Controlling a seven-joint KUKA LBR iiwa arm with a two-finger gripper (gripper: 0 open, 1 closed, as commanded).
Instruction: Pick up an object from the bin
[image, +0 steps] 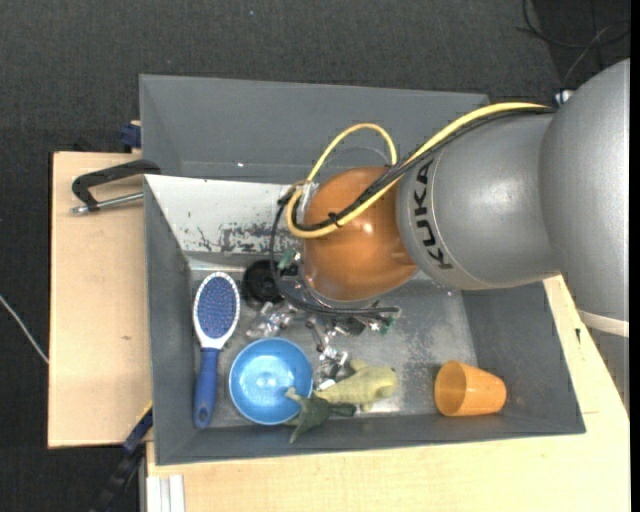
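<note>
My gripper (332, 340) hangs low in the middle of the bin, mostly hidden under the orange cover on the wrist. Just below it lies a pale yellow soft toy with a dark green toy animal beside it, near the front wall. To the toy's left a round blue bowl (266, 380) sits open side up, close to the gripper's lower left. A small black round thing (262, 282) rests at the gripper's left, partly covered by it.
A blue hairbrush (214, 335) lies lengthwise along the left wall, its handle toward the front. An orange cup (467, 390) lies on its side at the front right. The arm and its yellow cable cover the back right of the bin.
</note>
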